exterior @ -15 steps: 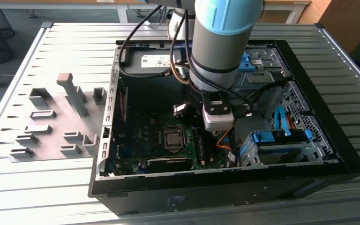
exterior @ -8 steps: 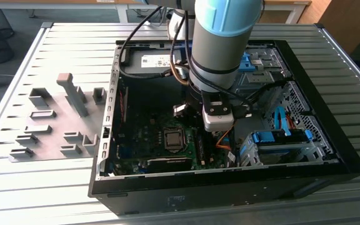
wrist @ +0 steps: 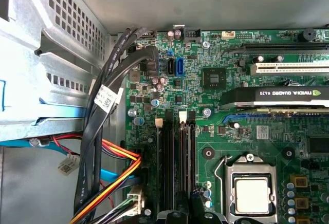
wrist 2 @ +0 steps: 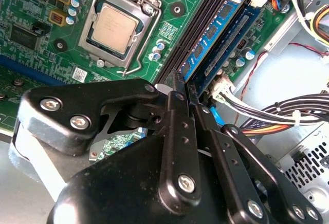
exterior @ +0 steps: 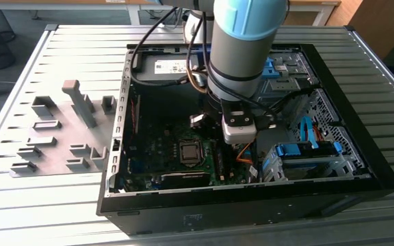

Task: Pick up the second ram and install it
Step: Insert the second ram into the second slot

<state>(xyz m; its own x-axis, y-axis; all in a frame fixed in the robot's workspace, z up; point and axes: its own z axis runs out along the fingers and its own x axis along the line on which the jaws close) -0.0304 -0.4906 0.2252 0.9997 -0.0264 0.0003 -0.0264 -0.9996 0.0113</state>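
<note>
The second ram (wrist 2: 215, 33) stands on edge in the motherboard slots (wrist: 165, 167), a slim blue board with black chips. Its long axis runs along the slot rails, away from the gripper (wrist 2: 182, 82). In the second wrist view the gripper's 2 black metal fingers (wrist 2: 177, 131) are drawn together, pinching the stick's near end. Just beside it, on the side away from the socket, a darker blue stick (wrist 2: 234, 41) sits parallel in the neighbouring slot. On the other side are empty black rails, then the square CPU socket (wrist 2: 114, 26) with its silver lid and wire lever on the green motherboard (wrist 2: 31, 3). A bundle of black, orange and yellow cables (wrist: 110, 167) runs close along the slots toward the perforated grey drive cage (wrist: 56, 44). A graphics card (wrist: 277, 96) lies crosswise beyond the socket. In the exterior view the arm (exterior: 241, 46) reaches down into the open black case (exterior: 252, 205), which lies on the ribbed metal table (exterior: 46, 195). To the exterior view's left, grey plastic fixtures (exterior: 53, 138) stand well apart from it.
</note>
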